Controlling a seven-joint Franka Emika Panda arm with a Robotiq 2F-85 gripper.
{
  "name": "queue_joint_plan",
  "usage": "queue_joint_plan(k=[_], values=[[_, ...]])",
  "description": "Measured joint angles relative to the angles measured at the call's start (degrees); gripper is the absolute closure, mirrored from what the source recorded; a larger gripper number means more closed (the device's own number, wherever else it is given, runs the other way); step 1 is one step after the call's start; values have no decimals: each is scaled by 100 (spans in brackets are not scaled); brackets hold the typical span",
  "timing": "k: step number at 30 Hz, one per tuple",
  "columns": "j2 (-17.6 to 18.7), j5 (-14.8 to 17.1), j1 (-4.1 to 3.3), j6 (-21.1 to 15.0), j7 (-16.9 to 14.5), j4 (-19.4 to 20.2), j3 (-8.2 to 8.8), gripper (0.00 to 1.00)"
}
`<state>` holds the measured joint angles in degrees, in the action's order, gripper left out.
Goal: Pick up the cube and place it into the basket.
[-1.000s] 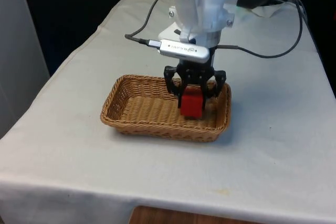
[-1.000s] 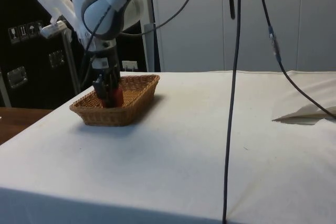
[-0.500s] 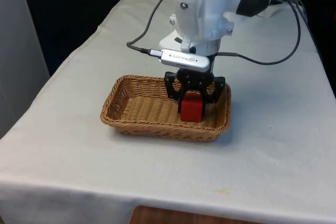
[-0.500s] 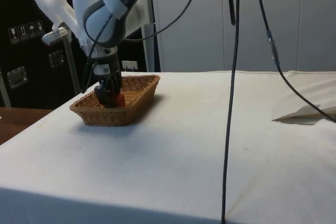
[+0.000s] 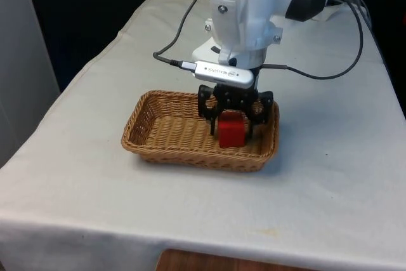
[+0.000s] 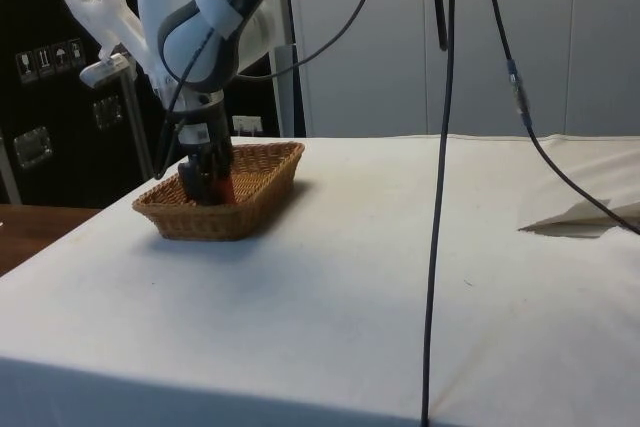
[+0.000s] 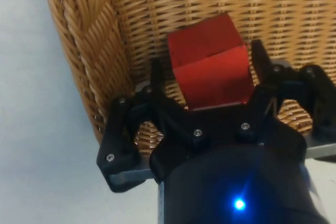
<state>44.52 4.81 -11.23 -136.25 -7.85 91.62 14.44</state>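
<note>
Cube (image 5: 231, 129) in red sits on the woven floor of the basket (image 5: 165, 132), toward the end at the front view's right, close to that end wall. The black gripper (image 5: 232, 129) hangs low inside the basket with the cube between its fingers (image 5: 212, 118). In the wrist view the jaws stand spread, a finger (image 7: 156, 80) on each side of the cube (image 7: 210, 59) with a sliver of wicker (image 7: 94, 45) showing between, so the block looks released rather than pinched. The side view places the gripper (image 6: 205, 179) down behind the near rim of the basket (image 6: 245, 209), the cube (image 6: 222, 187) a patch of red beside the fingers. The white arm (image 5: 247, 11) leans over the basket from behind, a dark cable (image 5: 330, 68) looping off it. The basket rests on the white cloth (image 5: 76, 176) of the bench.
</note>
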Motion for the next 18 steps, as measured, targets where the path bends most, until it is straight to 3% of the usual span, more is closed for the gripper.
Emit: queue_joint_plan(k=[2, 3, 4, 18], values=[[0, 0, 0, 0, 0, 0, 0, 26], [0, 0, 0, 0, 0, 0, 0, 7], [0, 0, 0, 0, 0, -6, 0, 1], [-103, -6, -6, 80, 0, -34, 11, 0]])
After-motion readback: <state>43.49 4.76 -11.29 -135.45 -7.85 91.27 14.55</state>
